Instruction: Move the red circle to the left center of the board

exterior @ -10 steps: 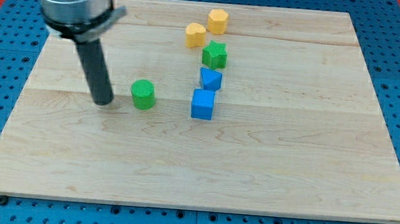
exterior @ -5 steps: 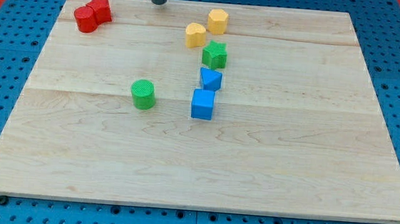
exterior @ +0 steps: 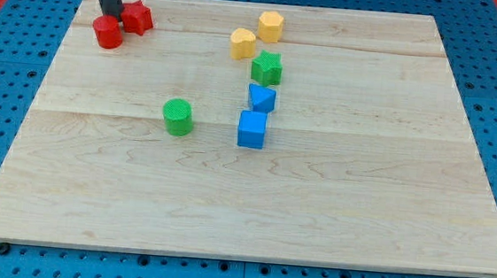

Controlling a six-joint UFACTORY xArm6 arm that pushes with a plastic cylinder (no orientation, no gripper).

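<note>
Camera view: red circle (exterior: 108,32) touches my tip (exterior: 111,17).

Red circle (exterior: 108,32) sits upright, board's top-left corner.

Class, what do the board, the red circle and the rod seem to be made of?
Board: pale wood, matte, with visible grain and plank seams. Red circle: probably plastic, solid colour, dull sheen. Rod ending at my tip, just above the circle: dark and smooth, material unclear.

Below the red circle (exterior: 108,32) your path down the bench's (exterior: 67,187) left side is open; the green cylinder (exterior: 177,117) stands well right.
</note>
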